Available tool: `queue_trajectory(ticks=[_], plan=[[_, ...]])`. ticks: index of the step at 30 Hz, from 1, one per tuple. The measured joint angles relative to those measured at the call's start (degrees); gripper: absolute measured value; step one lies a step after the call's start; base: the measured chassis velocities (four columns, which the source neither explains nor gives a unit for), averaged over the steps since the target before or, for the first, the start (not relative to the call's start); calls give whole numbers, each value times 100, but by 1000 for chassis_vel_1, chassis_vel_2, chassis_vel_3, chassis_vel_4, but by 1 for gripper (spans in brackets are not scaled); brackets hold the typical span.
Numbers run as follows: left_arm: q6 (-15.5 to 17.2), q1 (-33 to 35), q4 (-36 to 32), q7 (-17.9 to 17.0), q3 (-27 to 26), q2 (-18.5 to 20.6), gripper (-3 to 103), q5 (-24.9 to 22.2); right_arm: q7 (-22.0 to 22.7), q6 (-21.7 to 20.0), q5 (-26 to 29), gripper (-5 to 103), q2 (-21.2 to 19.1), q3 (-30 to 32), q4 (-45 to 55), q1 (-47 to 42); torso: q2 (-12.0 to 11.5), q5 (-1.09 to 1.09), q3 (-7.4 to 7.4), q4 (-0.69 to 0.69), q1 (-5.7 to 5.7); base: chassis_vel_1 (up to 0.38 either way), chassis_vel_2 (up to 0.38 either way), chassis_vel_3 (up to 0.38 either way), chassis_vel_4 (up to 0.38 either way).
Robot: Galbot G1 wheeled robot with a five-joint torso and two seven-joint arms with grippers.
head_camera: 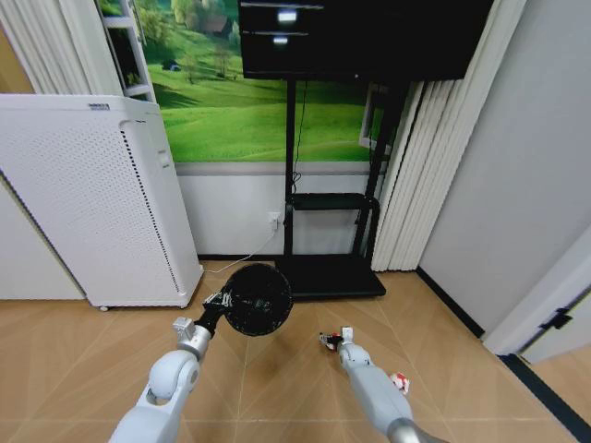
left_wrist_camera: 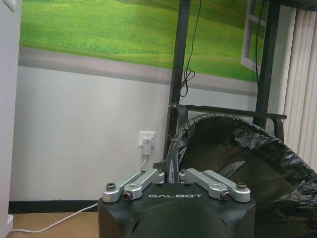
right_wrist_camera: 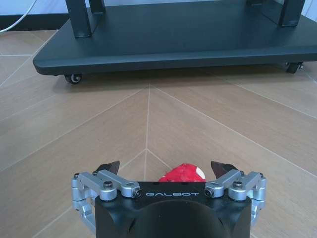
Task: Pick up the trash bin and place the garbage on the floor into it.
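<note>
Head view: left claw (head_camera: 222,302) clamped the trash bin (head_camera: 259,299) rim, bin held off the floor. Right claw (right_wrist_camera: 166,171) spread wide around a red wad (right_wrist_camera: 181,174).

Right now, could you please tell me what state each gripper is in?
Left gripper: shut on the rim of the small black round mesh trash bin, held off the floor.
Right gripper: open around a red wad.

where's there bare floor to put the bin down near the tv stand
Bare wood floor lies between the air purifier and the left gripper, which grips the trash bin by its rim. More shows in front of the stand's black base. It is crowded by the right gripper, open around a red wad; another red-and-white wad lies beside that arm.
</note>
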Motion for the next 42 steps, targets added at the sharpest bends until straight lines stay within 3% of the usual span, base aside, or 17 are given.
queue_trajectory(ticks=[16,19,21,22,25,28,35,42], plan=[[-7,-53,46,29,77,-44,7,35,-49,30,88,100,-138,13,315,-226,0,1,0,0,1,-94,95,104,-97],[-7,-45,49,35,80,-63,7,48,105,-286,337,100,-205,31,699,-404,0,-1,1,0,3,-118,106,79,-108],[-7,-40,53,35,85,-69,7,55,245,-891,696,100,-331,46,1379,-758,0,0,0,1,2,-20,32,30,-17],[-7,-40,53,35,85,-69,7,55,245,-891,696,100,-331,46,1379,-758,0,0,0,1,2,0,0,0,0],[-7,-38,70,36,76,-87,7,56,324,-1548,926,100,-459,77,2136,-1197,0,0,0,0,-1,43,-42,-36,25],[-7,-29,73,48,52,-94,7,58,427,-1865,951,100,-468,109,2454,-1414,1,-1,-1,-1,-2,28,-51,-39,27],[-7,-27,72,60,31,-74,7,57,569,-1855,843,100,-331,125,2266,-1491,0,0,-1,0,-2,0,0,0,0],[-14,7,33,105,-9,-38,7,43,564,-1436,504,100,-152,128,1670,-1282,0,0,0,0,0,0,0,0,0]])
